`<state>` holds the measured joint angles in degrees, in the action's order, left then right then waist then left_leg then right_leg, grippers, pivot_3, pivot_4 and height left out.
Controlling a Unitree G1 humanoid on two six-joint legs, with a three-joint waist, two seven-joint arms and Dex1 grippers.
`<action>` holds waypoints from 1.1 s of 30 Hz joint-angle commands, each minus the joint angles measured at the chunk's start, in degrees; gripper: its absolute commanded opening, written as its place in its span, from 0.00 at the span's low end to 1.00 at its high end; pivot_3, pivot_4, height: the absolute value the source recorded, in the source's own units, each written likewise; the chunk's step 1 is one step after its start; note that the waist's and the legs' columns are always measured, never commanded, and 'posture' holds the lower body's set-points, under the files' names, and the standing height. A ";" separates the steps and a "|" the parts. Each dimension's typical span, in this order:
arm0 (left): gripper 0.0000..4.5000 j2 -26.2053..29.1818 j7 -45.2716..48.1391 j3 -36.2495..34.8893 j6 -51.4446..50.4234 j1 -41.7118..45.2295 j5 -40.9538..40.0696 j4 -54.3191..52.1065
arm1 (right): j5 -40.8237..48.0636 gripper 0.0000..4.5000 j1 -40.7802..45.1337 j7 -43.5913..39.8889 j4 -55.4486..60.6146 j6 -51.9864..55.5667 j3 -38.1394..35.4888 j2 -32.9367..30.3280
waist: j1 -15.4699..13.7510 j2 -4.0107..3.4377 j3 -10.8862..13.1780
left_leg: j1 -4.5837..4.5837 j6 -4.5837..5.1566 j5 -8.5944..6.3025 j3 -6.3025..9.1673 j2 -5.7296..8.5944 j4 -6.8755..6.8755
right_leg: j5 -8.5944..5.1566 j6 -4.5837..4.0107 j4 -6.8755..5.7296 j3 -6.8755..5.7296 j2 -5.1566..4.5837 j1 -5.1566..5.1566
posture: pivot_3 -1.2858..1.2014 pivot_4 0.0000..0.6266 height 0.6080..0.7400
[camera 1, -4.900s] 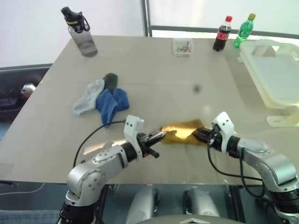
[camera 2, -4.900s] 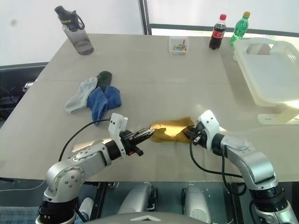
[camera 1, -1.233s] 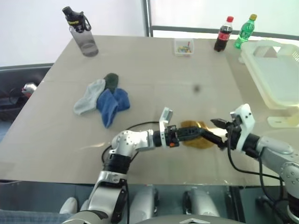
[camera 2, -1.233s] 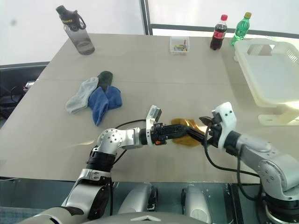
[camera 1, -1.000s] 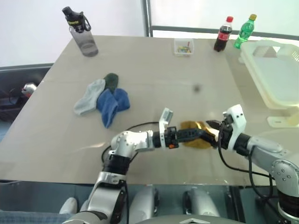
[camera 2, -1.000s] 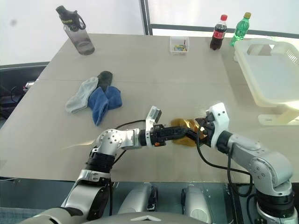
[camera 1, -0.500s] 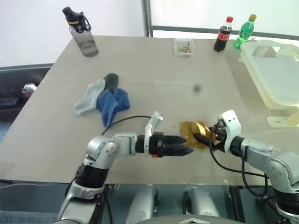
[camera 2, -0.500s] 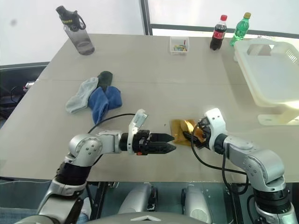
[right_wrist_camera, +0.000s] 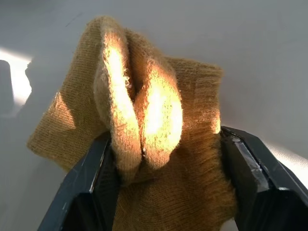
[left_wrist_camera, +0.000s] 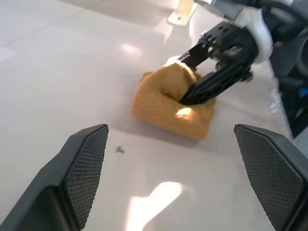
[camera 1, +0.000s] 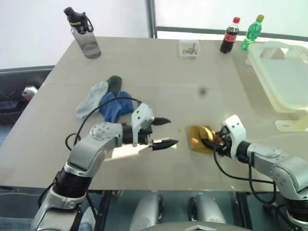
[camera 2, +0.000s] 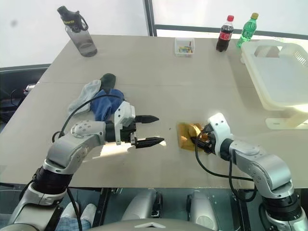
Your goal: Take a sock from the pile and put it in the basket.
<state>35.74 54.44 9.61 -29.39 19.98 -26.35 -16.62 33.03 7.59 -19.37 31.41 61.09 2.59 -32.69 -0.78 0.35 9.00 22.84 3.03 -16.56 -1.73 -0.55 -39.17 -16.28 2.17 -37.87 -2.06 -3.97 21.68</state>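
The right pincer has its two black fingers either side of a bunched mustard sock lying on the bench, part-closed against the fabric, while the left pincer hangs wide open and empty, apart from the sock, with the pile behind it.

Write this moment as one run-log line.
left gripper: open, empty | right gripper: closing around mustard sock | basket: no sock seen inside
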 commanded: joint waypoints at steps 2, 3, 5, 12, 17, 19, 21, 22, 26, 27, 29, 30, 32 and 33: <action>1.00 -0.82 -1.70 -0.38 4.58 -0.33 3.83 0.32 | -1.84 0.61 -1.79 -1.92 -1.65 0.40 3.90 -0.98 | 0.04 0.02 -0.01 | -0.01 0.03 -0.02 0.00 0.00 0.00 | 0.00 0.00 -0.01 0.00 -0.01 0.00 | 0.52 0.24 1.00; 1.00 -0.76 -1.60 -0.37 4.84 -0.59 4.22 0.25 | -2.20 0.53 -1.77 -2.06 -1.73 0.27 4.21 -0.93 | 0.08 0.01 -0.01 | -0.01 0.03 -0.02 0.00 -0.01 0.00 | 0.00 0.00 -0.02 -0.01 0.00 0.00 | 0.52 0.24 1.00; 1.00 -0.53 -1.35 -0.68 4.96 -1.22 4.47 -0.30 | -2.39 0.34 -1.73 -2.44 -1.81 0.32 4.65 -0.86 | 0.11 0.01 -0.01 | -0.02 0.03 -0.02 0.00 -0.01 0.01 | 0.00 0.00 -0.02 -0.01 0.00 0.00 | 0.52 0.24 1.00; 1.00 -0.81 -2.33 -5.37 5.84 -2.21 2.53 -1.09 | -3.05 0.01 -1.64 -2.78 -2.38 0.28 4.60 -0.11 | 0.09 0.09 -0.06 | -0.06 0.09 -0.05 0.02 -0.02 0.00 | 0.01 0.01 -0.06 -0.04 -0.01 -0.02 | 0.52 0.24 1.00; 1.00 -3.11 -3.03 -10.53 7.54 -2.69 -1.52 -3.10 | -3.39 0.01 -1.71 -3.78 -2.50 -0.03 4.93 -0.58 | 0.10 0.12 -0.08 | -0.06 0.03 -0.02 0.02 -0.02 0.00 | 0.01 0.01 -0.06 -0.04 -0.03 -0.03 | 0.52 0.24 1.00; 1.00 -2.97 -3.22 -12.40 8.47 -3.74 -2.10 -3.69 | -3.44 0.01 -1.85 -4.38 -2.17 -0.47 4.74 -0.92 | 0.13 0.12 -0.09 | -0.06 0.01 -0.01 0.02 -0.02 0.00 | 0.01 0.01 -0.05 -0.05 -0.03 -0.03 | 0.52 0.24 1.00; 1.00 -2.93 -3.03 -14.51 9.22 -5.17 -3.80 -4.72 | -3.13 0.01 -2.11 -5.08 -1.72 -0.80 4.17 -1.11 | 0.13 0.12 -0.09 | -0.06 -0.01 0.00 0.03 -0.02 0.01 | 0.01 0.01 -0.05 -0.05 -0.03 -0.03 | 0.52 0.24 1.00; 1.00 -3.04 -2.79 -15.56 9.35 -5.96 -5.07 -5.38 | -2.93 0.01 -2.23 -5.44 -1.55 -0.98 3.86 -1.21 | 0.11 0.12 -0.09 | -0.06 -0.04 0.02 0.02 -0.02 0.00 | 0.01 0.01 -0.05 -0.05 -0.03 -0.03 | 0.52 0.24 1.00; 1.00 -2.87 -2.49 -18.64 9.49 -8.27 -8.55 -6.58 | -1.84 0.01 -2.31 -7.09 -1.35 -1.05 2.30 -1.57 | -0.09 0.13 -0.09 | -0.03 -0.06 0.03 0.03 -0.02 0.00 | 0.01 0.01 -0.02 -0.08 -0.06 -0.03 | 0.52 0.24 1.00; 1.00 -2.55 -2.34 -18.99 9.61 -8.76 -8.68 -6.67 | -1.59 0.01 -2.29 -7.49 -1.32 -1.04 1.94 -1.69 | -0.08 0.13 -0.09 | -0.03 -0.05 0.02 0.04 -0.02 0.00 | 0.01 0.01 -0.01 -0.09 -0.07 -0.04 | 0.52 0.24 1.00; 1.00 -1.36 -1.21 -19.38 9.57 -10.06 -8.93 -6.75 | -1.29 0.01 -1.90 -8.19 -1.53 -0.83 1.34 -1.99 | -0.01 0.12 -0.08 | -0.03 -0.04 0.02 0.04 -0.02 0.00 | 0.01 0.01 -0.01 -0.09 -0.07 -0.04 | 0.52 0.24 1.00; 1.00 -0.60 -0.12 -19.74 9.05 -10.88 -9.79 -7.06 | -1.35 0.01 -1.65 -8.46 -1.73 -0.80 1.14 -2.22 | -0.01 0.12 -0.08 | -0.03 -0.05 0.02 0.04 -0.02 0.01 | 0.00 0.00 -0.01 -0.09 -0.06 -0.03 | 0.52 0.24 1.00; 1.00 0.82 1.66 -20.33 8.22 -12.07 -11.30 -7.62 | -1.54 0.01 -1.23 -8.77 -2.18 -0.80 0.95 -2.67 | 0.08 0.12 -0.08 | -0.03 -0.06 0.02 0.04 -0.02 0.02 | 0.00 0.00 0.00 -0.09 -0.06 -0.03 | 0.52 0.24 1.00; 1.00 1.76 2.71 -20.73 7.99 -12.79 -11.98 -7.86 | -1.51 0.01 -1.12 -8.94 -2.27 -0.73 0.81 -2.91 | 0.05 0.12 -0.08 | -0.03 -0.06 0.03 0.04 -0.02 0.02 | 0.00 0.00 0.00 -0.09 -0.06 -0.03 | 0.52 0.24 1.00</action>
<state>36.05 55.22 -8.93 -21.22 7.72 -36.16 -21.46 31.71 7.43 -27.77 30.43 58.49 3.05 -34.37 -0.72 0.46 8.92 22.82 2.98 -16.54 -1.69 -0.57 -39.15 -16.28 2.17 -37.86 -2.15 -4.03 21.65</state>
